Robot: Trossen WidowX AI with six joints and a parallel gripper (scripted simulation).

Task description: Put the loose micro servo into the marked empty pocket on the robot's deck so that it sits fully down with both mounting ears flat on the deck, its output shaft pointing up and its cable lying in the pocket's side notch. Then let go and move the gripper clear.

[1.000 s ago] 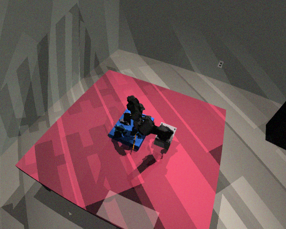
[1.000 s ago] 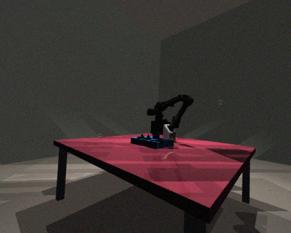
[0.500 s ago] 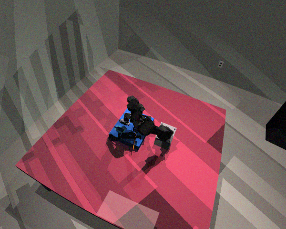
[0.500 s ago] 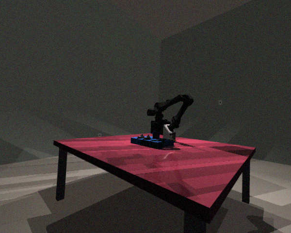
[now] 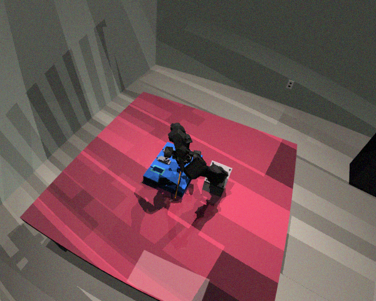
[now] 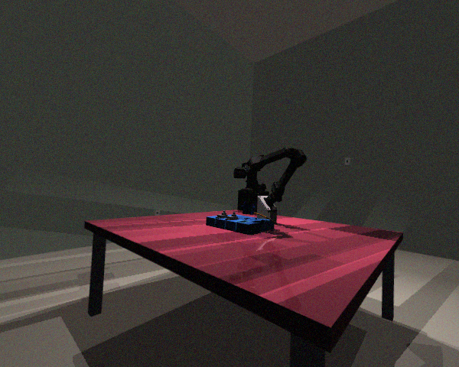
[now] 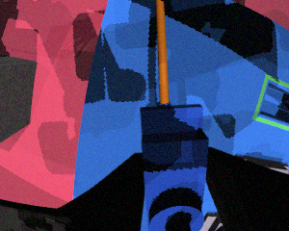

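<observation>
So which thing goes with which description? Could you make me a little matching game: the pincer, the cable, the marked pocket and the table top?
Things:
1. Pincer
2. Cable
3. Marked pocket
4. Table top

Descriptions:
A. Outlined in green, with no servo in it
B. Pinkish red, under the blue deck
C. Closed on the blue micro servo
D. Orange, running out from the servo

Pairs: 1-C, 2-D, 3-A, 4-B
</observation>
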